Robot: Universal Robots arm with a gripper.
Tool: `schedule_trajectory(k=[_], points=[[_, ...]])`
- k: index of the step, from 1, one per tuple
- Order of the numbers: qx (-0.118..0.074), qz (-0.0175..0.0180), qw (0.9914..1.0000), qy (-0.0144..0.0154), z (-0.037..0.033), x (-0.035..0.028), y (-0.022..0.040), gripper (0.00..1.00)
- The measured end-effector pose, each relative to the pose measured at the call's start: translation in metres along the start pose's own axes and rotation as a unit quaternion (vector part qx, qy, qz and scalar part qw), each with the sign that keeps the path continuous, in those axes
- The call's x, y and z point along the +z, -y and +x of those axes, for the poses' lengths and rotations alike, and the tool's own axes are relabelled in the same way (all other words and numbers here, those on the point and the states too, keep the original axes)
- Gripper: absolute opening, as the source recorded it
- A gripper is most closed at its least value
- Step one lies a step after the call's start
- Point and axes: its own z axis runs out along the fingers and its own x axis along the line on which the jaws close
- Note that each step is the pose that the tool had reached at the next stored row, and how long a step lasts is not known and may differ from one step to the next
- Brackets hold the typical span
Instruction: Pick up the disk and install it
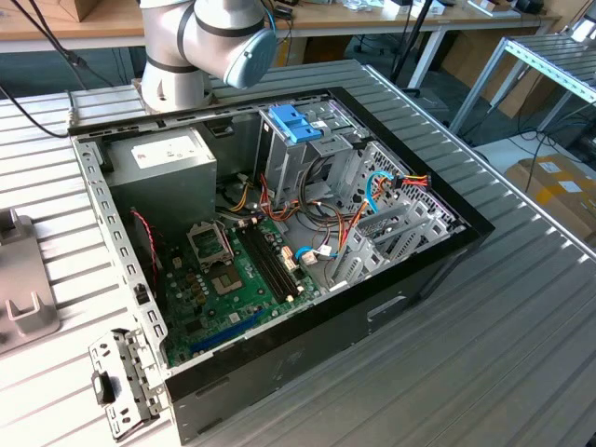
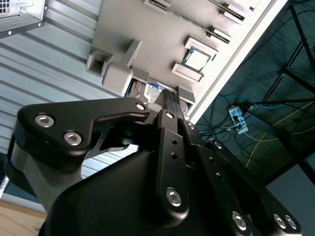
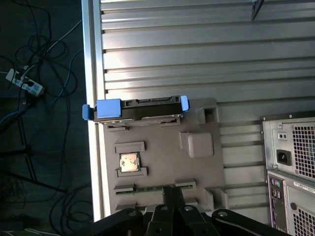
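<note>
Disk (image 3: 142,109) stands on edge in grey tray (image 3: 162,147), at table (image 3: 197,49) edge. Claw (image 3: 173,194) looks closed and empty, high over tray's middle, apart from disk. Judgement: open wide before approach, centre on disk's middle, avoid blue tab (image 3: 108,109), lift straight.

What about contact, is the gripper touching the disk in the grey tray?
Apart. In the first wrist view the disk stands on edge in the grey tray, untouched, with a gap between it and the gripper.
</note>
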Motion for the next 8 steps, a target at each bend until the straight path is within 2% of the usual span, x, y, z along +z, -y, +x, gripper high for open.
schedule_trajectory(k=[8], points=[[-0.01,-0.0001,0.99995,-0.0004,0.0001,0.0,0.0,0.11]])
